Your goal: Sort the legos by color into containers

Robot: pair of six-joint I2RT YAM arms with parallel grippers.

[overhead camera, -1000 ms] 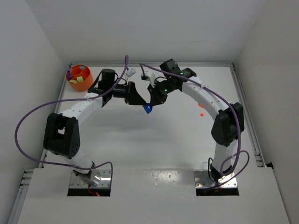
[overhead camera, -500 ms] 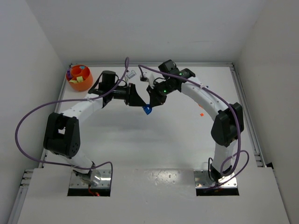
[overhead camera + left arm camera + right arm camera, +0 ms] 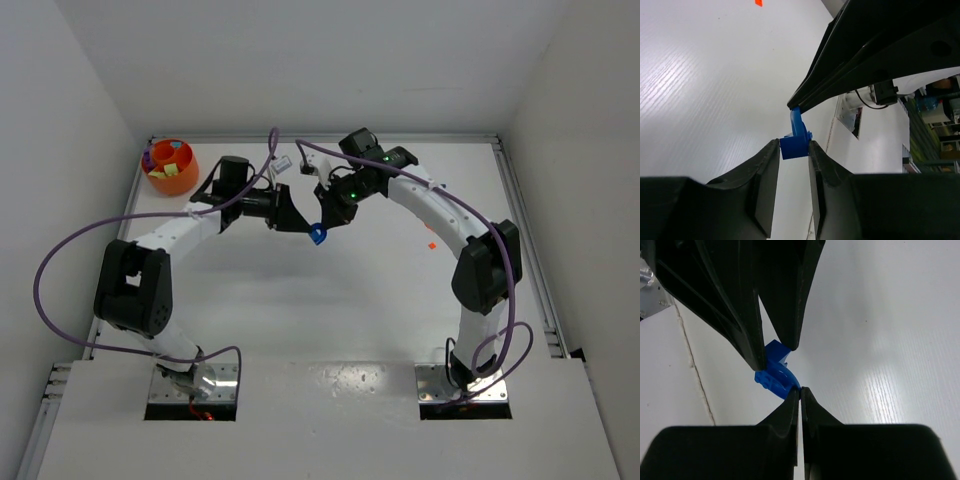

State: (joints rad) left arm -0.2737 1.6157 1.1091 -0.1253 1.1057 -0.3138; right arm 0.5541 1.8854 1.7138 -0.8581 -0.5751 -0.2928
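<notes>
A blue lego hangs above the middle of the table between both grippers. My left gripper is closing on its blocky end, seen between the fingers in the left wrist view. My right gripper is shut, its tips pinching the thin curved edge of the same blue lego in the right wrist view. The orange bowl stands at the far left corner and holds several legos in yellow-green, purple, red and teal.
A small orange lego lies on the table right of centre; it also shows in the left wrist view. Purple cables loop over both arms. A raised rim runs along the table's far and side edges.
Both grippers and the blue lego have shifted only slightly, a little toward the near side. The left gripper has closed further; the right stays shut.
</notes>
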